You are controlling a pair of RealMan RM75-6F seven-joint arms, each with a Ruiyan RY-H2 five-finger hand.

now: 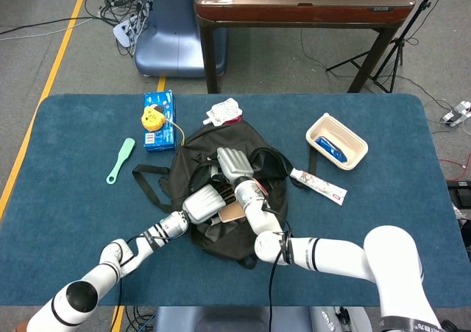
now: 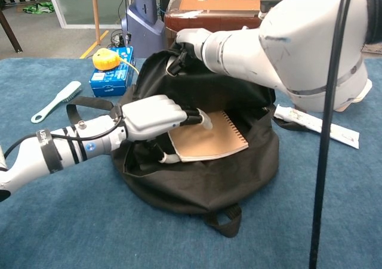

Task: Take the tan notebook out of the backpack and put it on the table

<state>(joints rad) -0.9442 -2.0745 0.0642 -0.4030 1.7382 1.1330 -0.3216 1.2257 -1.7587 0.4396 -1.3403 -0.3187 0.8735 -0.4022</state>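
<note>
The black backpack (image 1: pixel 221 144) lies open in the middle of the blue table (image 1: pixel 383 111). Inside it the tan spiral notebook (image 2: pixel 209 139) lies flat, and a corner of the notebook (image 1: pixel 232 212) shows from above. My left hand (image 2: pixel 156 115) reaches into the opening and is still open around the notebook's left edge, fingers on top and thumb beneath; from above the left hand (image 1: pixel 206 202) covers most of the cover. My right hand (image 2: pixel 190 39) holds the far rim of the backpack (image 2: pixel 197 185) up. In the head view the right hand (image 1: pixel 232 163) sits just behind the left.
A green brush (image 1: pixel 121 160) and a blue box with a yellow tape measure (image 1: pixel 158 118) lie left of the bag. A white pouch (image 1: pixel 224 112) is behind it. A white tray (image 1: pixel 336 141) and a long packet (image 1: pixel 318 185) lie to the right.
</note>
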